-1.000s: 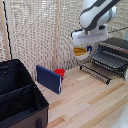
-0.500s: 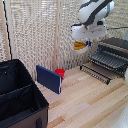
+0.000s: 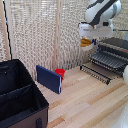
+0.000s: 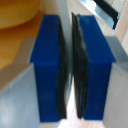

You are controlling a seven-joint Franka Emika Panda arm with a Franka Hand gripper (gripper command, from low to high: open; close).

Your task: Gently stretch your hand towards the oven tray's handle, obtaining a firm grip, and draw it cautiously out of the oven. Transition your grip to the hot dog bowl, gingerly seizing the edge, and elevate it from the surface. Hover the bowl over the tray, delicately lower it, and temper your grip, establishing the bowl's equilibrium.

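wooden tabletop (image 3: 95, 105) in front of a pale slatted blind (image 3: 45, 35). big black fabric case (image 3: 17, 95) open at the exterior view's left. dark toaster oven (image 3: 116, 47) at the exterior view's right, door dropped open, wire oven tray (image 3: 109, 61) drawn out over the door. white franka arm (image 3: 102, 12) raised above and just beside the oven, on its left in that view. blue book-like object (image 3: 49, 79) standing near mid-table, small red cup (image 3: 60, 73) just behind it.

gripper (image 3: 89, 39) clenched on the hot dog bowl (image 3: 87, 43), blue finger pads (image 4: 50, 70) pinching the thin white rim (image 4: 68, 50), yellow contents at the pads' side. bowl lifted well clear of the table, short of the tray.

judged step: carrying the bowl toward the tray. next: sideways travel over the rack, level bowl, slow descent, then release.
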